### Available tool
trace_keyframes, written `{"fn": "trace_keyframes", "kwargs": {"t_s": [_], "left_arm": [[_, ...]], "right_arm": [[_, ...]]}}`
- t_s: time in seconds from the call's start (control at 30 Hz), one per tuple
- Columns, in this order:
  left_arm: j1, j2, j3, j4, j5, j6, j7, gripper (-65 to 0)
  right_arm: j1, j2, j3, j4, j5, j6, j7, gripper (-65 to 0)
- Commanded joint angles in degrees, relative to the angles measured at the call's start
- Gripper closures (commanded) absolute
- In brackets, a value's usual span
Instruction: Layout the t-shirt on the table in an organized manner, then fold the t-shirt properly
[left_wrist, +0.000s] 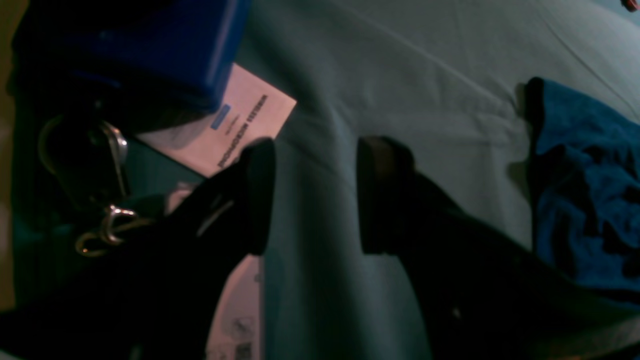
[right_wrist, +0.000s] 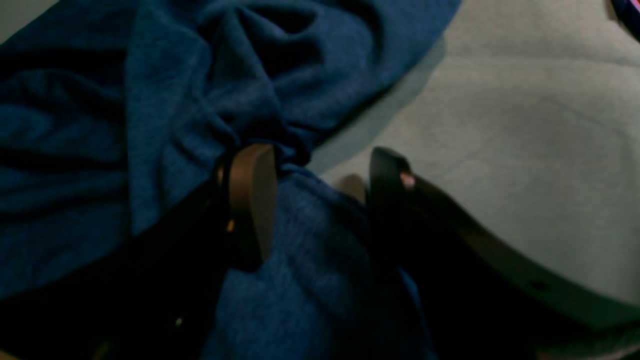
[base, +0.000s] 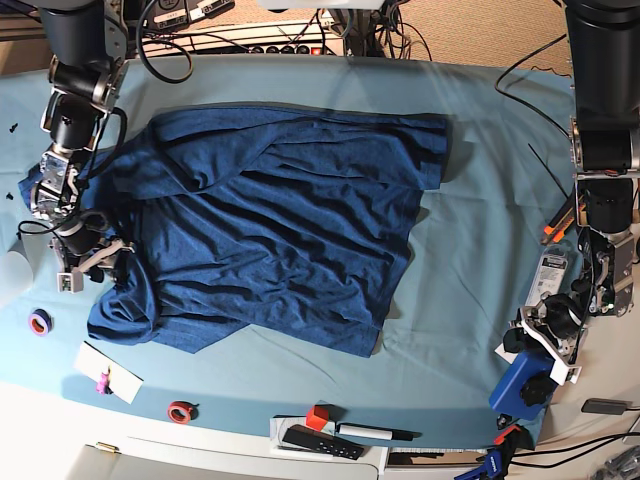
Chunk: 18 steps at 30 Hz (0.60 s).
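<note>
The t-shirt (base: 280, 230) lies spread across the middle of the table (base: 470, 250), dark blue and still wrinkled — its far edge fairly straight, its near edge running diagonally toward the table's front. A bunched part of the shirt, at the base view's left, sits heaped beside the right arm.

The right tool (right_wrist: 320, 200) is down in that bunched fabric: its 2 fingers stand wide apart, 1 finger (right_wrist: 252, 195) pressed against gathered folds and a ridge of blue knit lying between them, though the jaws are not closed on it. The other finger rests where the cloth meets the bare teal cover.

The left tool (left_wrist: 315, 195) hangs over bare teal cloth at the table's other end, well apart from the shirt's body, its jaws wide and empty; a corner of blue fabric shows at the right edge of its wrist view. Just beside it lie a white printed card (left_wrist: 240, 130) and a blue box (left_wrist: 165, 45) — both near the table's edge.
</note>
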Motion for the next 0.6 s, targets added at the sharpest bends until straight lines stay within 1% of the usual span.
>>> {"fn": "trace_keyframes", "kwargs": {"t_s": [0.0, 0.07, 0.1, 0.13, 0.2, 0.23, 0.27, 0.3, 0.43, 0.57], "left_arm": [[-2.2, -0.8, -0.2, 1.0, -0.9, -0.4, -1.5, -26.8], [-2.2, -0.8, -0.2, 1.0, -0.8, -0.4, -1.5, -26.8], [-2.1, -0.8, -0.2, 1.0, -0.8, -0.4, -1.5, -26.8], [-2.1, -0.8, -0.2, 1.0, -0.8, -0.4, -1.5, -26.8], [-2.1, -0.8, -0.2, 1.0, -0.8, -0.4, -1.5, -26.8], [-2.2, -0.8, -0.2, 1.0, -0.8, -0.4, -1.5, -26.8], [-2.1, -0.8, -0.2, 1.0, -0.8, -0.4, -1.5, -26.8], [-2.1, -0.8, -0.2, 1.0, -0.8, -0.4, -1.5, -26.8], [-2.1, -0.8, -0.2, 1.0, -0.8, -0.4, -1.5, -26.8], [-2.1, -0.8, -0.2, 1.0, -0.8, -0.4, -1.4, -26.8]], "right_arm": [[1.5, 0.9, 0.1, 0.9, 0.2, 0.1, 1.6, -30.0], [1.4, 1.0, 0.1, 0.9, -0.1, 0.1, 1.6, -29.8], [1.5, 1.0, 0.1, 0.9, -0.1, 0.1, 1.6, -27.3], [1.5, 1.1, 0.1, 0.9, -0.1, 0.1, 1.6, -22.3], [1.5, 1.1, 0.1, 0.9, -0.4, 0.1, 1.6, -10.0], [1.5, 1.1, 0.1, 0.9, -1.2, 0.2, 1.5, -5.0], [1.5, 1.0, 0.1, 0.9, -2.1, 0.2, 1.4, -1.6], [1.5, 1.1, 0.1, 0.9, -2.8, 0.2, 1.4, 0.0], [1.5, 1.7, 0.2, 1.0, -3.5, 0.1, 1.5, 0.0], [1.4, 3.3, 0.2, 1.9, -3.5, 0.1, 0.9, 0.0]]}}
